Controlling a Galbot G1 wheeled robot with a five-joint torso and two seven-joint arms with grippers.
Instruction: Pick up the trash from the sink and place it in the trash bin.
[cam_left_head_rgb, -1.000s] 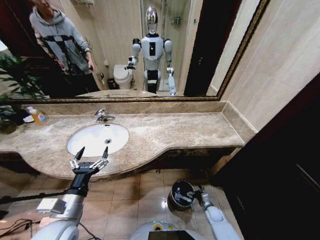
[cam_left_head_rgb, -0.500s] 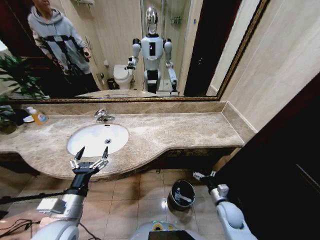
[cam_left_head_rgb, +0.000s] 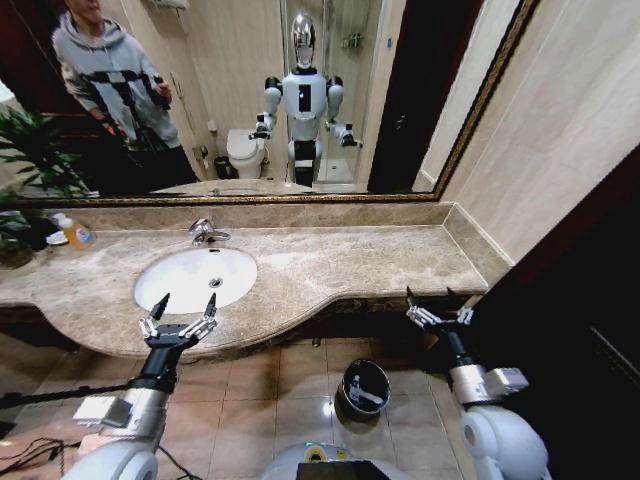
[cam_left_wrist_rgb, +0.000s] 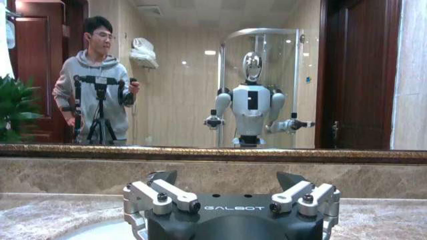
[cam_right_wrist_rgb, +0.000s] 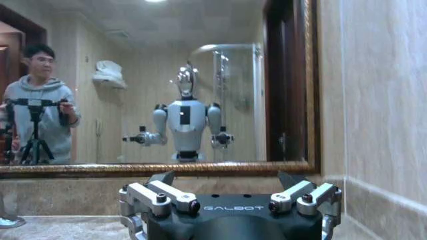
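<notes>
The sink (cam_left_head_rgb: 170, 272) is a white oval basin in the beige marble countertop, and its bowl looks bare. On the floor tiles below the counter stands the trash bin (cam_left_head_rgb: 347, 378), small, round and black, with white trash (cam_left_head_rgb: 366, 398) lying inside it. My left gripper (cam_left_head_rgb: 187, 303) hovers open at the counter's front edge, just before the sink, and holds nothing. My right gripper (cam_left_head_rgb: 432, 301) is open and empty at counter height by the counter's right end, above and to the right of the bin. Each wrist view shows that arm's own spread fingers, left (cam_left_wrist_rgb: 152, 192) and right (cam_right_wrist_rgb: 150, 194).
A chrome faucet (cam_left_head_rgb: 207, 232) stands behind the basin. An orange bottle (cam_left_head_rgb: 78, 235) and a potted plant (cam_left_head_rgb: 25, 165) sit at the counter's far left. A large mirror (cam_left_head_rgb: 300, 60) backs the counter. A tiled wall (cam_left_head_rgb: 560, 120) and dark cabinet (cam_left_head_rgb: 560, 330) close in the right side.
My right arm has risen from beside the trash bin on the floor to counter height at the right. The left arm has not moved.
</notes>
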